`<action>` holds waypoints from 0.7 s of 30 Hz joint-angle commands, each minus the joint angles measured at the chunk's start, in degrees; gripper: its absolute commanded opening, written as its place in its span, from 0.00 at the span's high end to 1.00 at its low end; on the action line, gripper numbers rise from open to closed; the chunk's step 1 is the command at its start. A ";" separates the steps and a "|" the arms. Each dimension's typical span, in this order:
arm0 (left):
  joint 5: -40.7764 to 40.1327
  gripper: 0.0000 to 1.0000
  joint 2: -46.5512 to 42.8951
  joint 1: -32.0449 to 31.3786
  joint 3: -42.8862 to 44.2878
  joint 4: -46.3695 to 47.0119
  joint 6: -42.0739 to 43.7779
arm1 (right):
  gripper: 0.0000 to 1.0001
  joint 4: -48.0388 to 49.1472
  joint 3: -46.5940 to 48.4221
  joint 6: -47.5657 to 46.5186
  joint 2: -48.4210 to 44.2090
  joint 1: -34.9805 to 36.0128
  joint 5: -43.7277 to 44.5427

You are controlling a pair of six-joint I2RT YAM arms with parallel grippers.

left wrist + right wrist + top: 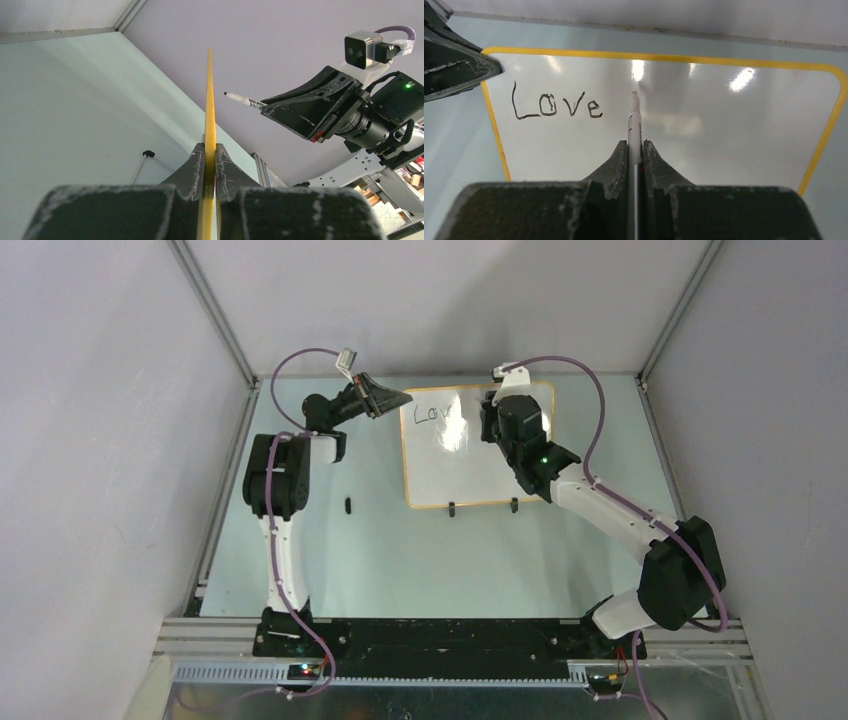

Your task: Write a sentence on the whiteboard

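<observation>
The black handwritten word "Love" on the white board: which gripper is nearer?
Left. The left gripper clamps the orange-rimmed whiteboard at its edge beside "Love"; the right gripper holds a grey marker, its tip right of the e.

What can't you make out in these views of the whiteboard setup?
Top view: the right arm covers the whiteboard's lower right corner, and glare washes out the end of the writing.
Top view: the black object left of the board is too small to identify.
Left wrist view: the board is edge-on in the left gripper, hiding its face.
Right wrist view: the right gripper blocks the board's lower edge; marker tip contact is unclear.
</observation>
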 commanded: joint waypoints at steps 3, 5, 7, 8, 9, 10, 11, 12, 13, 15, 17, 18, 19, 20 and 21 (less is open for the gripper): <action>0.20 1.00 -2.23 -0.18 0.50 1.81 0.80 | 1.00 -0.67 0.58 2.07 -0.88 -1.32 -5.10; 0.23 1.00 -2.27 -0.16 0.47 1.85 0.84 | 1.00 -1.31 0.95 2.09 -0.52 -1.48 -5.51; 0.22 1.00 -2.20 -0.18 0.43 1.86 0.85 | 1.00 -1.73 1.12 2.16 -0.39 -1.66 -5.78; 0.19 1.00 -2.20 -0.23 0.47 1.83 0.87 | 1.00 -1.92 1.20 2.24 -0.31 -1.73 -5.91; 0.18 1.00 -2.21 -0.23 0.43 1.86 0.85 | 1.00 -2.01 1.31 2.30 -0.19 -1.75 -6.07; 0.22 1.00 -2.20 -0.22 0.47 1.88 0.85 | 1.00 -2.23 1.39 2.32 -0.12 -1.82 -6.12; 0.19 1.00 -2.24 -0.19 0.46 1.87 0.84 | 1.00 -2.39 1.57 2.30 -0.01 -1.84 -6.10; 0.18 1.00 -2.26 -0.16 0.48 1.84 0.80 | 1.00 -2.64 1.69 2.28 0.19 -1.84 -6.09; 0.18 1.00 -2.27 -0.20 0.46 1.82 0.78 | 1.00 -2.68 1.89 2.23 0.28 -1.90 -6.10; 0.21 1.00 -2.27 -0.23 0.43 1.81 0.81 | 1.00 -2.78 2.01 2.19 0.63 -1.94 -6.03; 0.26 1.00 -2.28 -0.31 0.50 1.85 0.79 | 1.00 -2.80 2.21 2.16 0.88 -1.95 -6.25; 0.22 1.00 -2.21 -0.26 0.50 1.83 0.76 | 1.00 -2.81 2.42 2.17 0.98 -1.95 -6.34; 0.23 1.00 -2.20 -0.25 0.46 1.81 0.76 | 1.00 -2.81 2.55 2.14 1.22 -1.91 -6.58; 0.25 1.00 -2.24 -0.24 0.49 1.81 0.82 | 1.00 -2.87 2.86 2.20 1.32 -1.90 -6.67; 0.24 1.00 -2.21 -0.24 0.41 1.81 0.83 | 1.00 -2.89 2.99 2.23 1.60 -1.90 -6.75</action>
